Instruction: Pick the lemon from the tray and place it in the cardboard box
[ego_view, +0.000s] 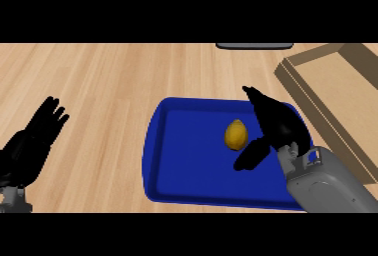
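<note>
A yellow lemon (235, 134) lies in the middle of the blue tray (171, 165). My right hand (279, 125) hovers over the tray just right of the lemon, open, its fingers stretched past the fruit's far side and its thumb (249, 155) below the fruit. Nothing is between them. The cardboard box (328, 95) stands at the right edge, slanting from the top right downward, partly cut off by the view. My left hand (33, 142) rests open at the left edge, fingers up.
The wooden counter (111, 80) spreads out left of and beyond the tray. A dark grey flat object (255, 46) shows at the top edge, mostly cut off.
</note>
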